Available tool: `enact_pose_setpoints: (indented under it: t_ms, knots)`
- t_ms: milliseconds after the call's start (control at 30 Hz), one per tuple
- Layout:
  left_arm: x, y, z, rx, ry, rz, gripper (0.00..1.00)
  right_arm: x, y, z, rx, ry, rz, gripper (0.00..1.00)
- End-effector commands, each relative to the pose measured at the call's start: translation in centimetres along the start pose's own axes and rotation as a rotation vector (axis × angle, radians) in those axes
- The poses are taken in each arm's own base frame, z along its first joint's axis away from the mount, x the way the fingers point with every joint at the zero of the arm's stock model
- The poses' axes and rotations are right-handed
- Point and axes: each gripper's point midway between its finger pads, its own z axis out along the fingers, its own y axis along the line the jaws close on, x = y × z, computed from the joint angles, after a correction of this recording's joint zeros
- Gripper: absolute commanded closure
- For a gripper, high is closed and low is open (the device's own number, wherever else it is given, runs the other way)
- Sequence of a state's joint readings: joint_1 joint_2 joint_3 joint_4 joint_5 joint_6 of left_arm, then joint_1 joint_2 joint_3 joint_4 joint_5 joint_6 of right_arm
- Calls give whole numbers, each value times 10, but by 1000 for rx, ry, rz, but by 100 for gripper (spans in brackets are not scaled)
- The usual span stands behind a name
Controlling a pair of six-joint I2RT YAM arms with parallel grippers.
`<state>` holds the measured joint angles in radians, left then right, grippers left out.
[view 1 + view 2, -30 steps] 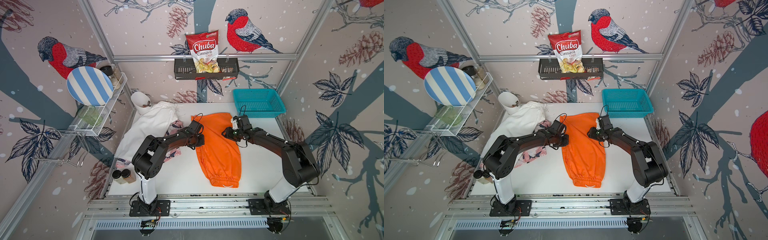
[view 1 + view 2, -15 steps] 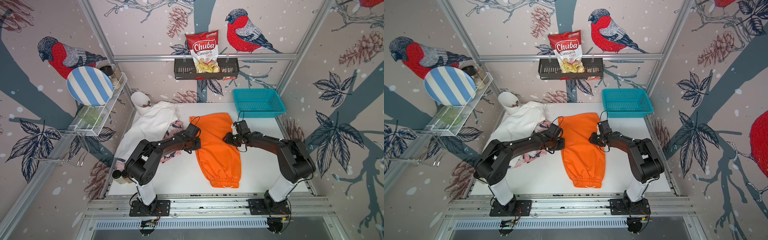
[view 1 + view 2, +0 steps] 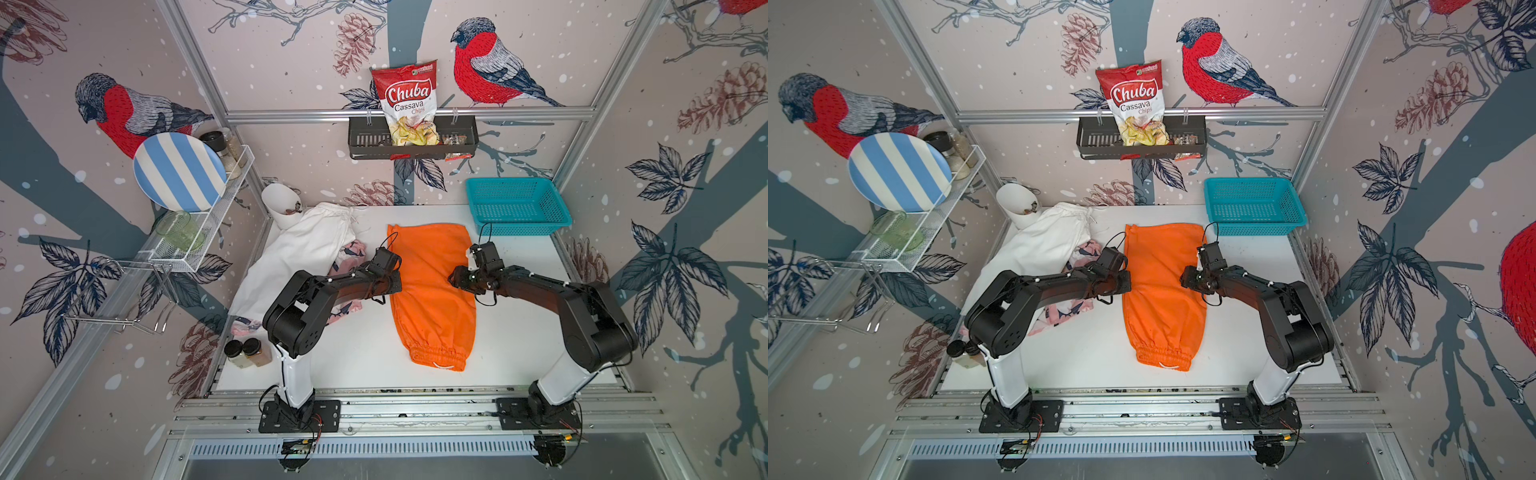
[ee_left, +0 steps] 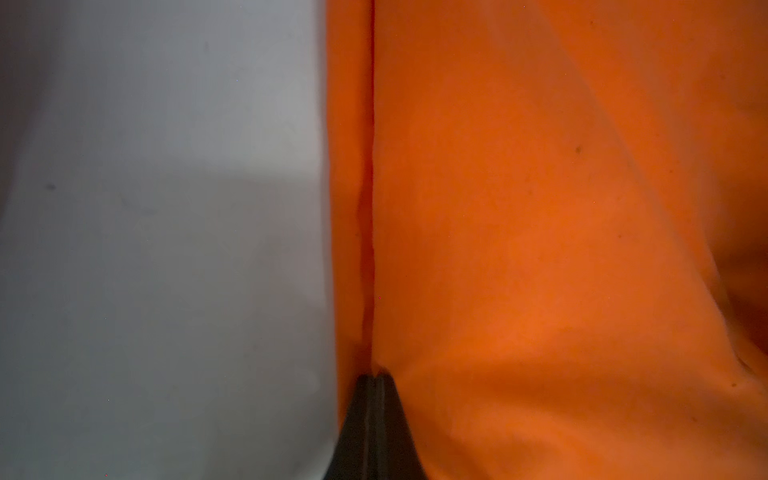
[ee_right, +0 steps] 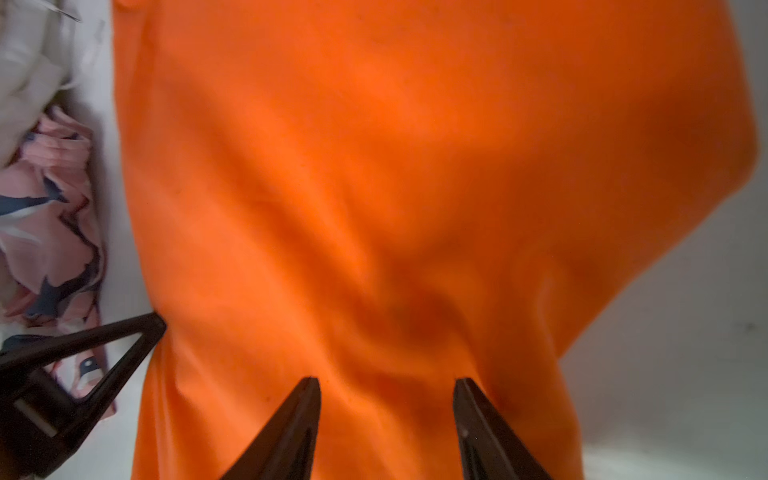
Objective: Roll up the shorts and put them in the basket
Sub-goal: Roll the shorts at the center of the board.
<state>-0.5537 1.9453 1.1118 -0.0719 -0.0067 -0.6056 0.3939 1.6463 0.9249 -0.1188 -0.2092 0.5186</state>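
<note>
White tabletop [image 3: 357, 353]: orange shorts [image 3: 432, 291] flat at ctr, waistband twd 6 o'clock. L gripper [image 4: 376, 378] fully closed, tips on its 9 o'clock edge; pinch unclear. R gripper [image 5: 386, 386] jaws apart over 3 o'clock edge, holding nothing. White shorts [image 3: 303, 249] + pink shorts [image 3: 353, 249] heaped at 10 o'clock.

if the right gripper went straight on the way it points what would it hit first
Most likely the orange shorts: the right gripper, jaws apart, points straight at the cloth close ahead, though exact depth is unclear.
</note>
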Motion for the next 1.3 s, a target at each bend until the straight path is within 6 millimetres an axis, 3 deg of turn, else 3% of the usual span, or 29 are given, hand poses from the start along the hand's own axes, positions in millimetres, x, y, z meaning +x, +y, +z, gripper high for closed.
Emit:
enact_pose_setpoints:
  t_ms: [0,167,300,400,567,700,800,967,1100,1267]
  knots:
    - [27,49,11,-176,143,28,100,-4,3,-16,27,-11,-70,41]
    - [2,59,-4,-214,95,25,100,-11,0,-36,75,-52,-106,40]
    - [-13,59,-35,-226,37,24,82,-25,1,-41,85,-88,-119,39]
    - [-21,49,-63,-208,-6,32,67,-40,2,-35,84,-98,-115,39]
    - [-17,19,-101,-220,-41,108,63,-71,9,-17,58,-114,-116,39]
    - [11,-25,-114,-107,-12,149,64,-87,27,1,-26,-116,-140,40]
    - [42,-57,-115,7,46,166,65,-91,42,18,-106,-93,-146,41]
    - [94,-83,-111,142,128,150,66,-92,52,52,-197,-50,-108,43]
    - [135,-59,-96,105,197,136,67,-85,31,84,-151,-20,-58,46]
    - [162,-29,-90,87,207,118,69,-79,-25,110,-29,4,28,47]
